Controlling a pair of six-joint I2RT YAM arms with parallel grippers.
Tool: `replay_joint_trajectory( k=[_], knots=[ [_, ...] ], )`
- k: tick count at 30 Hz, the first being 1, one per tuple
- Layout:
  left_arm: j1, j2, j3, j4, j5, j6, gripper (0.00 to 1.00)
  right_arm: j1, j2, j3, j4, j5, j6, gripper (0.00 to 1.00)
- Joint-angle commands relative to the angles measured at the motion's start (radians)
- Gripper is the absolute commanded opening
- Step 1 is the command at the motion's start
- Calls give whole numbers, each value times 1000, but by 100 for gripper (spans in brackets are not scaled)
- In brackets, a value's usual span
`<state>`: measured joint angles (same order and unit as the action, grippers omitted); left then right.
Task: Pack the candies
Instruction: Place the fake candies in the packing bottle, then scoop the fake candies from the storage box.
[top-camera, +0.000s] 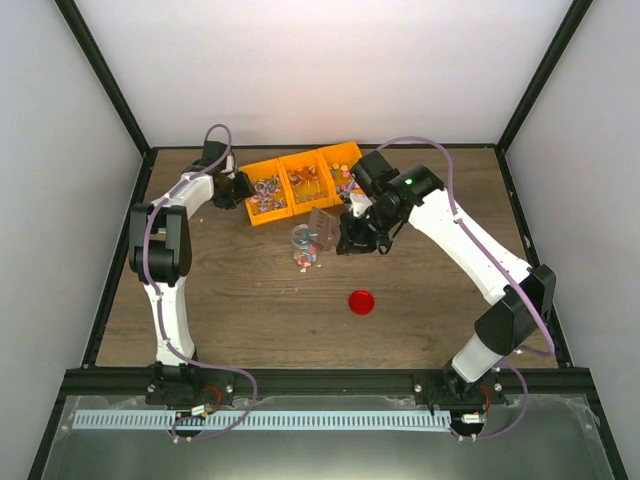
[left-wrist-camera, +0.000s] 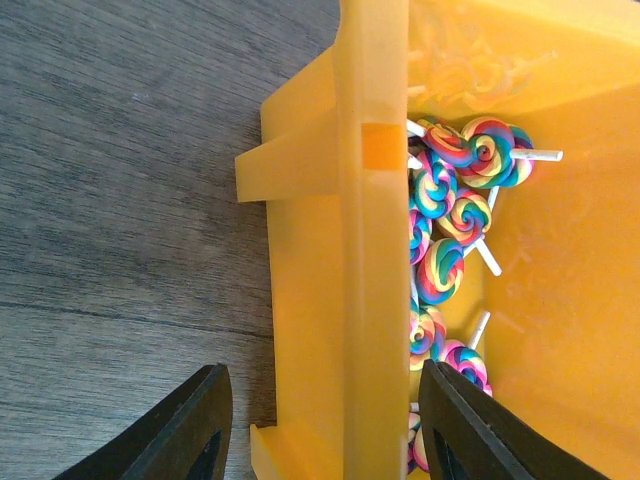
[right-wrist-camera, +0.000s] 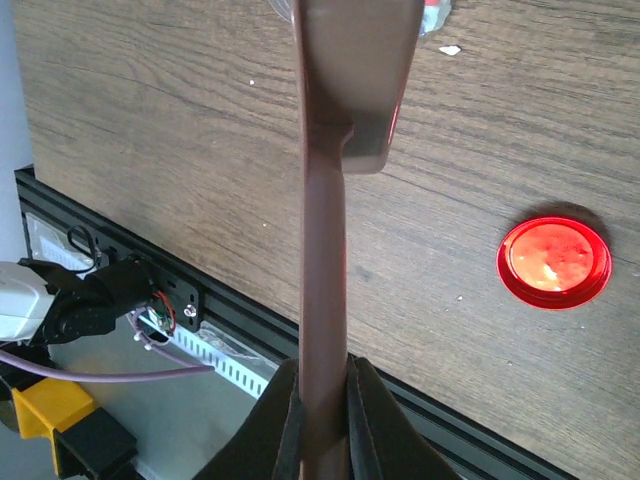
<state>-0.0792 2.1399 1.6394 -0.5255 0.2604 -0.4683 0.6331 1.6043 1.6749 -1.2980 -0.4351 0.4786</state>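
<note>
1. Your right claw (right-wrist-camera: 322, 366) is clenched on the handle of a brown scoop (right-wrist-camera: 345, 80), with the scoop's bowl at the mouth of the small clear jar (top-camera: 304, 243).
2. That jar sits near the middle of the bench (top-camera: 250, 320) and holds multicoloured candies (top-camera: 305, 256). A small white piece (right-wrist-camera: 450, 49) lies on the wood just beside it.
3. The round red lid (top-camera: 361, 301) lies flat, apart from the jar, on the side toward the near edge.
4. Your left claw (left-wrist-camera: 323, 372) is released. Its fingers (left-wrist-camera: 195, 430) straddle the side wall of the leftmost orange bin (left-wrist-camera: 340, 250), near the bench's far edge.
5. Swirl lollipops (left-wrist-camera: 470, 150) lie inside that bin against the wall.
6. The two neighbouring bins (top-camera: 307, 180) also hold sweets.
</note>
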Motion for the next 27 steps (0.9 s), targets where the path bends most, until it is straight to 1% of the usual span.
replay_joint_trajectory(
  k=[1, 8, 13, 15, 18, 20, 23, 24, 27],
  knots=[
    [4, -34, 10, 1, 13, 4, 53, 15, 12, 63, -6, 43, 27, 1],
    [4, -37, 11, -2, 5, 7, 54, 15, 11, 77, -6, 49, 28, 1],
    [4, -38, 12, -6, -6, 6, 54, 12, 11, 133, 19, 58, 56, 1],
    [4, -38, 19, -9, -10, 5, 54, -5, 6, 138, 95, 17, 82, 1],
    [5, -33, 50, -25, -9, 6, 54, -50, 0, 95, 268, -128, 161, 1],
    [6, -32, 79, -40, -16, 9, 54, -76, -1, 44, 428, -223, 240, 1],
    [5, -29, 111, -62, -45, 13, 54, -91, 21, -22, 640, -299, 364, 1],
    [5, -26, 116, -68, -55, 13, 54, -95, 43, -24, 676, -307, 392, 1],
    [3, -6, 146, -89, -85, 12, 54, -110, 132, 33, 700, -329, 433, 1]
  ],
)
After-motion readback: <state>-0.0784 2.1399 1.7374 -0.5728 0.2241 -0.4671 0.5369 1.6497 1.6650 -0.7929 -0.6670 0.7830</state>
